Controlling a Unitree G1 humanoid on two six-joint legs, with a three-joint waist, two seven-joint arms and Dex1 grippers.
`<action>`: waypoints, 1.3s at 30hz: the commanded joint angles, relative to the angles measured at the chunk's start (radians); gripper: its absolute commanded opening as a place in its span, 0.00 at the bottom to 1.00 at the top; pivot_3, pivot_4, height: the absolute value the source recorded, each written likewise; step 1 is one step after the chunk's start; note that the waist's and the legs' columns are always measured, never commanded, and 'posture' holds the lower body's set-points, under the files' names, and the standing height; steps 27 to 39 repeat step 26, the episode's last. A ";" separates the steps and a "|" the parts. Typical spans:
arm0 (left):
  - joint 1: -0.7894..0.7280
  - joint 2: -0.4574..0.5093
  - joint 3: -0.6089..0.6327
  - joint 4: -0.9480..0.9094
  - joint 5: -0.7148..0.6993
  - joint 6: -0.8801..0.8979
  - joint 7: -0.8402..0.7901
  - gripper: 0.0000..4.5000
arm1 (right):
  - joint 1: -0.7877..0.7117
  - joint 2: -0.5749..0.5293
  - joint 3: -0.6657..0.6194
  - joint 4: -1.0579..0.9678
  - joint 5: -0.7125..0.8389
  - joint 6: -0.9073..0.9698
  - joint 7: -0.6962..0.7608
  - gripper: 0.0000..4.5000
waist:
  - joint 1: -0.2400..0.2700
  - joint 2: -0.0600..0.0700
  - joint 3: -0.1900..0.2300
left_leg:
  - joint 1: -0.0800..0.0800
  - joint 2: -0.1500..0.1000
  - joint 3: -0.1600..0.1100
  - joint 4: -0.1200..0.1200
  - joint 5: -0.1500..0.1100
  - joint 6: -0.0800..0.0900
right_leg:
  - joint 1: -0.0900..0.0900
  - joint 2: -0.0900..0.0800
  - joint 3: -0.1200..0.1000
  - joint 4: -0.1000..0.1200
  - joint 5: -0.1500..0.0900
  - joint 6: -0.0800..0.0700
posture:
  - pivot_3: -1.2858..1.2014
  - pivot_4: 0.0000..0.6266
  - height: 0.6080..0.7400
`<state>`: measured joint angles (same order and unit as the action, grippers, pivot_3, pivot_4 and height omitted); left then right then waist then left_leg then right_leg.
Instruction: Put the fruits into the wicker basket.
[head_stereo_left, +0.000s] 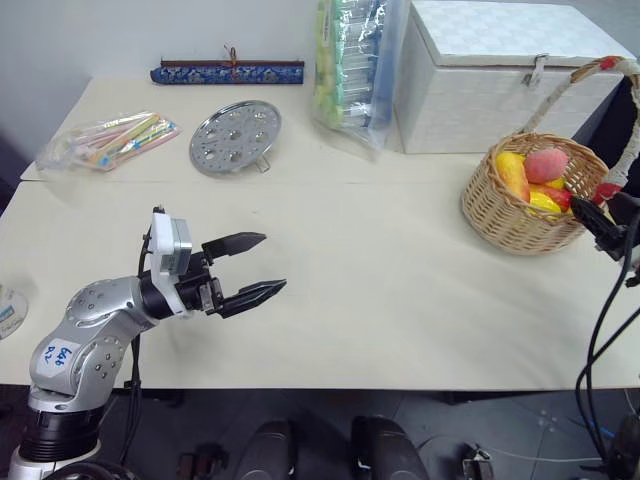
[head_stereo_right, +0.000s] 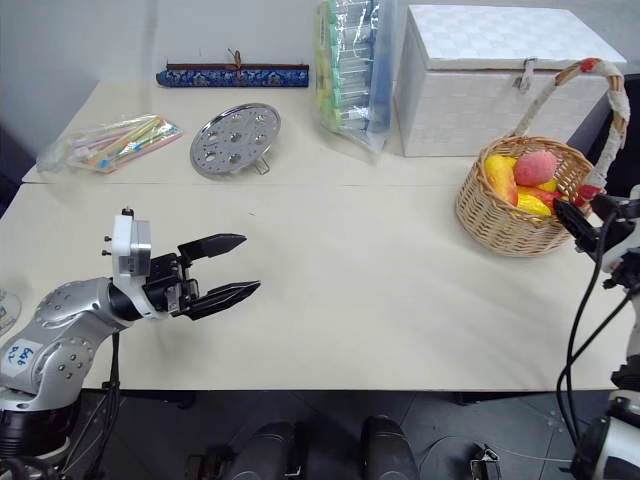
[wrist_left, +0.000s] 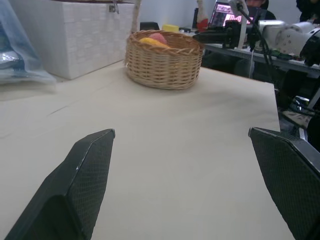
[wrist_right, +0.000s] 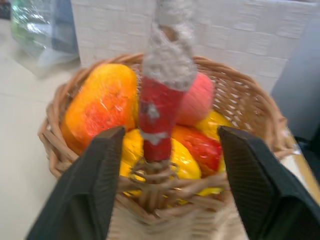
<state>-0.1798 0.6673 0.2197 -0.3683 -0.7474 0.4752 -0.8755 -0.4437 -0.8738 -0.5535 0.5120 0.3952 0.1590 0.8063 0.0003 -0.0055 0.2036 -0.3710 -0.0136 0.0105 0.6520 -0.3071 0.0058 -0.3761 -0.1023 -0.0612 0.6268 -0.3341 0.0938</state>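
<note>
Hovering above the near left part of the table (head_stereo_left: 380, 300), the left gripper (head_stereo_left: 255, 268) is seen with its two black fingers spread wide and nothing between them. Near the table's right edge, the right gripper (wrist_right: 167, 165) is seen just outside the rim of the wicker basket (head_stereo_left: 505, 215), its two fingers parted to either side of the red-wrapped foot of the basket handle (wrist_right: 159, 112), with nothing held. One basket is counted, standing close to the right edge and just in front of the white lidded box (head_stereo_left: 500, 70). Inside it, one orange-red and yellow mango (wrist_right: 100, 107) is seen lying against the wall, and one pink-red peach (wrist_right: 197, 100) beside it, resting on top. Beneath them, yellow and red fruit pieces (wrist_right: 192, 145) are seen, their number not clear. Farther back, on the left part of the table, one round metal tray (head_stereo_left: 235, 137) and one clear bag of coloured sticks (head_stereo_left: 110, 140) are seen. At the far edge, one dark blue patterned bar (head_stereo_left: 228, 73) lies along the wall, and one plastic-wrapped bundle (head_stereo_left: 350, 60) leans beside the box.
</note>
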 joint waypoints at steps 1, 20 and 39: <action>0.038 0.012 0.017 0.007 0.049 -0.055 -0.016 1.00 | 0.063 -0.089 -0.036 -0.049 0.000 -0.051 0.078 0.97 | 0.000 0.000 0.000 | 0.000 0.000 0.000 0.000 0.000 0.000 | 0.000 0.000 0.000 0.000 0.000 0.000 | 0.52 0.24 1.00; 0.328 -0.015 -0.006 0.031 0.376 -0.351 0.036 1.00 | 0.241 0.251 0.481 -0.459 -0.012 -0.314 0.422 0.99 | -0.003 0.000 -0.001 | 0.002 0.003 0.000 -0.001 -0.002 -0.001 | 0.001 0.001 0.002 -0.002 0.002 -0.002 | 0.52 0.24 1.00; 0.326 -0.047 -0.008 0.030 0.453 -0.422 0.103 1.00 | 0.136 0.318 0.568 -0.332 -0.059 -0.430 0.469 0.99 | 0.003 0.000 -0.001 | 0.001 0.003 -0.001 0.000 -0.002 0.000 | 0.001 0.001 0.000 -0.002 0.002 -0.002 | 0.52 0.24 1.00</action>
